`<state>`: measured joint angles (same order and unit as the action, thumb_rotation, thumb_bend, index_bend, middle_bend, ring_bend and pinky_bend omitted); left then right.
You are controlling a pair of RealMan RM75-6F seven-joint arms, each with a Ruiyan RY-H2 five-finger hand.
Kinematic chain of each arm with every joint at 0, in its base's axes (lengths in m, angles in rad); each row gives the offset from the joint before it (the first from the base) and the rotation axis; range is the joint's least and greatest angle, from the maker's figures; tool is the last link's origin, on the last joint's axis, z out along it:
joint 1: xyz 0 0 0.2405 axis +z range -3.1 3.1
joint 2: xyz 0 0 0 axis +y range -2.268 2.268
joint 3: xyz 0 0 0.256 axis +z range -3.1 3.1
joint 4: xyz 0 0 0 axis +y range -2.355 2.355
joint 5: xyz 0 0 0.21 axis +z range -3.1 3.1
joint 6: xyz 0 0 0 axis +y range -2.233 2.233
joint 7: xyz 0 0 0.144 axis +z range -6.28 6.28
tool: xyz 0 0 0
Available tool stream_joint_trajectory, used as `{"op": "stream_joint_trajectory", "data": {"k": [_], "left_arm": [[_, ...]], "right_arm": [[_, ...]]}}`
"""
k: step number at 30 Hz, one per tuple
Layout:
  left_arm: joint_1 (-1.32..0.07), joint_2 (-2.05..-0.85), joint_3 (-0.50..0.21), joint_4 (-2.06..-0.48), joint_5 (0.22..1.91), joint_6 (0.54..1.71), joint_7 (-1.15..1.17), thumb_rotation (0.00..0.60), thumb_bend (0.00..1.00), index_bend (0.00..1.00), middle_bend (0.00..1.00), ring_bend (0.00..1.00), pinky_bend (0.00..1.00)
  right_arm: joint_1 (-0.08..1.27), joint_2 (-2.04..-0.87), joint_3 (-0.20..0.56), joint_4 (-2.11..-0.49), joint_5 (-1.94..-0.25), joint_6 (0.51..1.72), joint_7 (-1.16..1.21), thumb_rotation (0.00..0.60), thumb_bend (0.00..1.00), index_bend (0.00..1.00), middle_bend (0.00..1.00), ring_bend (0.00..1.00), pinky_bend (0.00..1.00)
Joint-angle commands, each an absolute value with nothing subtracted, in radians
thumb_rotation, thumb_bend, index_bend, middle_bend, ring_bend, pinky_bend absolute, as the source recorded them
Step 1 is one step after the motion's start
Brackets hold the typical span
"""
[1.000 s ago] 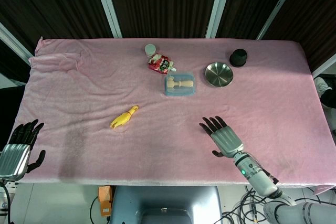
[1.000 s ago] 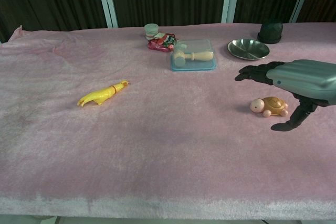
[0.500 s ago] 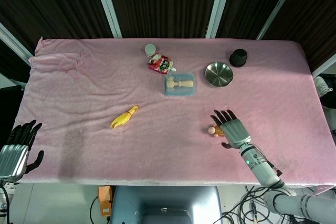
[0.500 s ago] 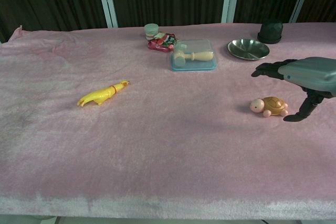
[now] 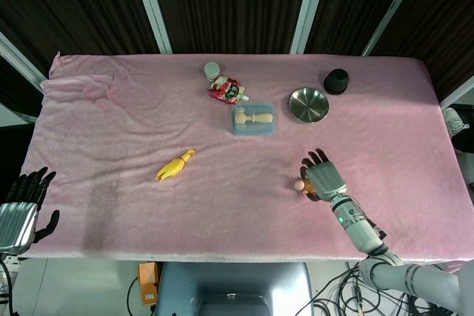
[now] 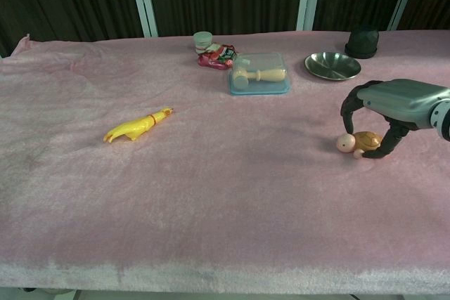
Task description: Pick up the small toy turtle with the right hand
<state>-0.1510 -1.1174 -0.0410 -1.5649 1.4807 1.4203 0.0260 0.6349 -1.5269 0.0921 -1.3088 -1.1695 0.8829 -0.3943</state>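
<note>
The small toy turtle (image 6: pixel 360 141), with a tan shell and a pink head, lies on the pink cloth at the front right. My right hand (image 6: pixel 394 100) arches over it, fingers curled down behind its head and thumb against the shell's right side. In the head view the turtle's head (image 5: pixel 300 183) and part of its shell show past the right hand (image 5: pixel 324 179). The turtle still rests on the cloth. My left hand (image 5: pixel 21 212) hangs off the table's front left corner, fingers apart and holding nothing.
A yellow rubber chicken (image 6: pixel 137 126) lies left of centre. At the back stand a clear box with a wooden mallet (image 6: pixel 259 74), a metal bowl (image 6: pixel 332 65), a black cap (image 6: pixel 363 40), a red packet (image 5: pixel 227 91) and a small cup (image 5: pixel 212 70).
My right hand moved right and down onto the turtle, and its spread fingers curled around it. The left hand stayed about where it was.
</note>
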Motion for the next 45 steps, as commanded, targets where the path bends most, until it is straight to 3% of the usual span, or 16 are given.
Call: {"op": "stream_joint_trajectory", "data": {"k": [1, 7, 13, 20, 27, 40, 41, 43, 45], "left_arm": [[-0.150, -1.117, -0.041, -1.565, 1.480, 1.422, 0.026, 0.600, 0.45, 0.00, 0.00, 0.00, 0.04], [-0.147, -1.115, -0.041, -1.565, 1.478, 1.424, 0.022, 0.600, 0.45, 0.00, 0.00, 0.00, 0.04], [-0.144, -1.113, -0.041, -1.563, 1.484, 1.431, 0.015, 0.600, 0.45, 0.00, 0.00, 0.00, 0.04], [-0.146, -1.114, -0.039, -1.562, 1.488, 1.427, 0.012, 0.600, 0.45, 0.00, 0.00, 0.00, 0.04], [-0.147, -1.115, -0.039, -1.560, 1.487, 1.426, 0.012, 0.600, 0.45, 0.00, 0.00, 0.00, 0.04], [-0.149, -1.115, -0.041, -1.561, 1.485, 1.421, 0.014, 0.600, 0.45, 0.00, 0.00, 0.00, 0.04], [-0.150, -1.115, -0.041, -1.561, 1.484, 1.419, 0.015, 0.600, 0.45, 0.00, 0.00, 0.00, 0.04], [-0.150, -1.115, -0.041, -1.562, 1.483, 1.418, 0.016, 0.600, 0.45, 0.00, 0.00, 0.00, 0.04], [-0.151, -1.115, -0.042, -1.562, 1.482, 1.418, 0.017, 0.600, 0.45, 0.00, 0.00, 0.00, 0.04]], "right_arm": [[0.638, -1.534, 0.093, -1.298, -1.170, 0.882, -0.392, 0.600, 0.31, 0.58, 0.34, 0.14, 0.11], [0.641, -1.549, 0.088, -1.276, -1.152, 0.870, -0.407, 0.600, 0.31, 0.59, 0.34, 0.16, 0.14], [0.633, -1.566, 0.082, -1.259, -1.162, 0.900, -0.420, 0.600, 0.33, 0.82, 0.52, 0.41, 0.47], [0.622, -1.592, 0.075, -1.230, -1.199, 0.955, -0.442, 0.600, 0.35, 0.99, 0.67, 0.61, 0.69], [0.618, -1.599, 0.074, -1.223, -1.202, 0.965, -0.466, 0.600, 0.36, 1.00, 0.70, 0.68, 0.75], [0.611, -1.606, 0.079, -1.213, -1.211, 0.981, -0.482, 0.600, 0.40, 1.00, 0.71, 0.69, 0.75], [0.611, -1.605, 0.077, -1.212, -1.210, 0.976, -0.485, 0.600, 0.40, 0.99, 0.71, 0.69, 0.75], [0.613, -1.597, 0.075, -1.218, -1.209, 0.961, -0.477, 0.600, 0.40, 0.84, 0.66, 0.62, 0.70], [0.615, -1.585, 0.074, -1.226, -1.211, 0.941, -0.450, 0.600, 0.40, 0.46, 0.47, 0.46, 0.59]]}}
